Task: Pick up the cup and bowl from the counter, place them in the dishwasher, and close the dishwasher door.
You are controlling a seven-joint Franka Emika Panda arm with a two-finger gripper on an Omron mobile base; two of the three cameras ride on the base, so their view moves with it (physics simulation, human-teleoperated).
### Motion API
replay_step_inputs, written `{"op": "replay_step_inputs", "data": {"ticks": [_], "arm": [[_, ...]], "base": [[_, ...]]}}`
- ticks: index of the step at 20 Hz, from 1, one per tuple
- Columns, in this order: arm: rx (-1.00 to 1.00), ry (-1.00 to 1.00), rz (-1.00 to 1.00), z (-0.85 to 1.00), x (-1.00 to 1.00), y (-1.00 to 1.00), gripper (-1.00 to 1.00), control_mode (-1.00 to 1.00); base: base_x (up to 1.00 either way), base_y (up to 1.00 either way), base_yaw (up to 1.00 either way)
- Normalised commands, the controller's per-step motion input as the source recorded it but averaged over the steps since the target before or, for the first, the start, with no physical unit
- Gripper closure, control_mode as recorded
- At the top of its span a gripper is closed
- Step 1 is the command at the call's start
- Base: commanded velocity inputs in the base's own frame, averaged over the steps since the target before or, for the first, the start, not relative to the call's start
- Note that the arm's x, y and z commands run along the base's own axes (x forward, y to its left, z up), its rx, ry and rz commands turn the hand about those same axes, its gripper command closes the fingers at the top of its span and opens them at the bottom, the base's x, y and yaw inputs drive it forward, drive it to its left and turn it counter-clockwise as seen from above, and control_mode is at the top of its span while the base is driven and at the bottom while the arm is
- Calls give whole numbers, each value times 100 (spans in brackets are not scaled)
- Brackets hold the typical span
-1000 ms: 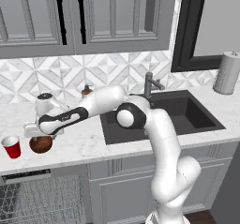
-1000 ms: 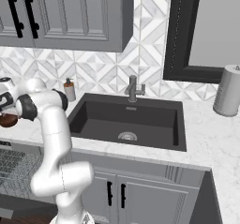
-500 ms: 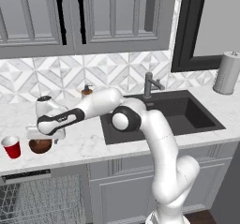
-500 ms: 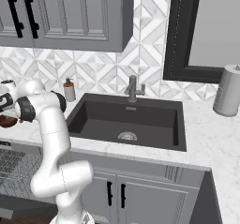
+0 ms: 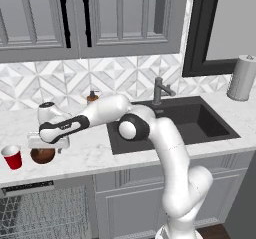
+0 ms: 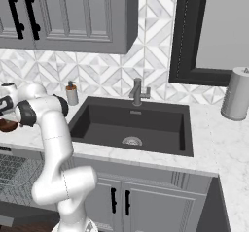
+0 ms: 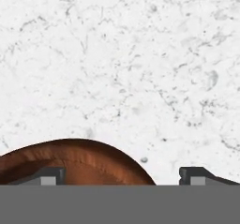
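brown bowl (image 5: 42, 155): on counter (image 5: 95, 153), not lifted
cup (image 5: 12, 157): on counter
gripper (image 5: 48, 144): jaws wide, straddling bowl rim, holding nothing
done: 0 of 2 loaded; dishwasher (image 5: 40, 215) open

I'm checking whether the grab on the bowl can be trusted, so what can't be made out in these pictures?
- Bowl, hand view: its near part is cut off at the bottom, so how the tool fingertips straddle its rim is unclear.
- Bowl, left base view: its top is covered by the hand.
- Dishwasher, left base view: rack and door cut off by the bottom edge.
- Cup: contents too small to judge.
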Motion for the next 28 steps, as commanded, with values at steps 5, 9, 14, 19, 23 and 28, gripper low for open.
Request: {"op": "replay_step_inputs", "data": {"ticks": [5, 9, 14, 19, 23, 28], "arm": [[2, 4, -6, -10, -39, -1, 100, -100], [0, 0, -16, 0, -82, -4, 100, -100], [0, -5, -25, 0, -100, -59, 100, -100], [0, -5, -14, 17, -100, -28, 100, -100], [0, -6, 0, 20, -100, 0, 100, -100], [0, -4, 5, -4, -89, 0, 100, -100]], "base": [[0, 0, 0], [0, 0, 0], [0, 0, 0], [0, 0, 0], [0, 0, 0], [0, 0, 0]]}}
